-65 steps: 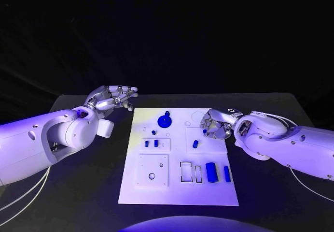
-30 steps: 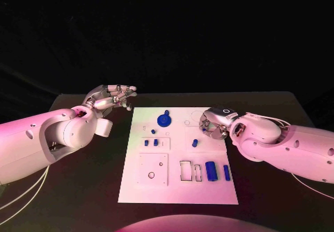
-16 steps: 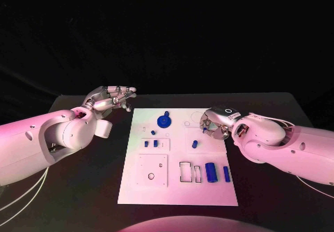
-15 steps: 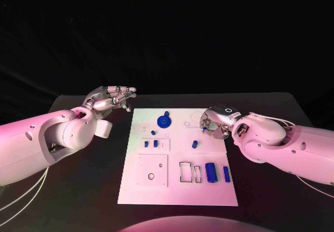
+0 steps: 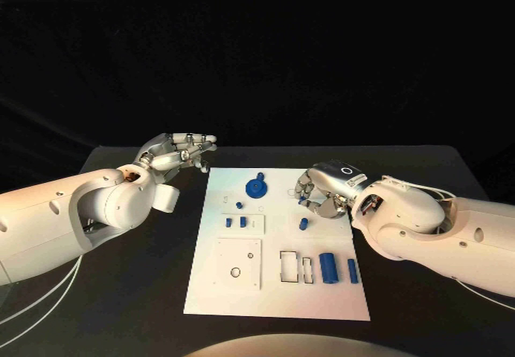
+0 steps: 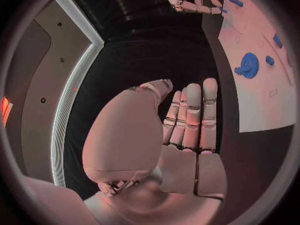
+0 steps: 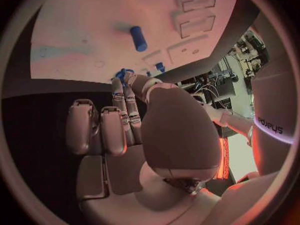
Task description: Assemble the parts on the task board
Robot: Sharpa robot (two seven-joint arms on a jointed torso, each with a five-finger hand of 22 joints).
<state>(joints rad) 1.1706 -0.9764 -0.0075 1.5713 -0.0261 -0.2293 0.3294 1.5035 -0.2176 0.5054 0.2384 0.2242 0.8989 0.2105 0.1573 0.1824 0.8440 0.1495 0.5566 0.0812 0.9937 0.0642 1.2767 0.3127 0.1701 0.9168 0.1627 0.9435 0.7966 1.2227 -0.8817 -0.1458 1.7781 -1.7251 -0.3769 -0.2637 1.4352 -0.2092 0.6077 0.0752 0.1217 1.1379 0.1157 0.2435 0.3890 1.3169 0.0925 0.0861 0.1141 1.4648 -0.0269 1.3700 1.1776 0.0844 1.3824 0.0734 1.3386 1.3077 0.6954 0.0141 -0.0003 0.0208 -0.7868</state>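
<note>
The white task board [image 5: 274,290] lies in the middle of the table. On it are a blue gear [image 5: 257,186], a small blue peg [image 5: 303,222], two little blue pieces [image 5: 236,222] in a recess, and two blue cylinders [image 5: 326,267] near the right edge. My right hand [image 5: 322,195] hovers over the board's far right part and pinches a small blue part [image 5: 303,195] at its fingertips; the right wrist view shows the same part [image 7: 122,74], with the peg [image 7: 138,38] beyond it. My left hand [image 5: 177,154] hangs off the board's far left corner, holding nothing, fingers loosely bent.
The board carries a square plate [image 5: 235,262] with holes at the near left and empty rectangular slots [image 5: 292,265] beside the cylinders. Black table [image 5: 129,297] surrounds the board. In the left wrist view my left hand [image 6: 187,120] is beside the board [image 6: 262,105].
My right hand has edged slightly toward the board's middle, keeping the small blue part. The left hand has stayed where it was.
</note>
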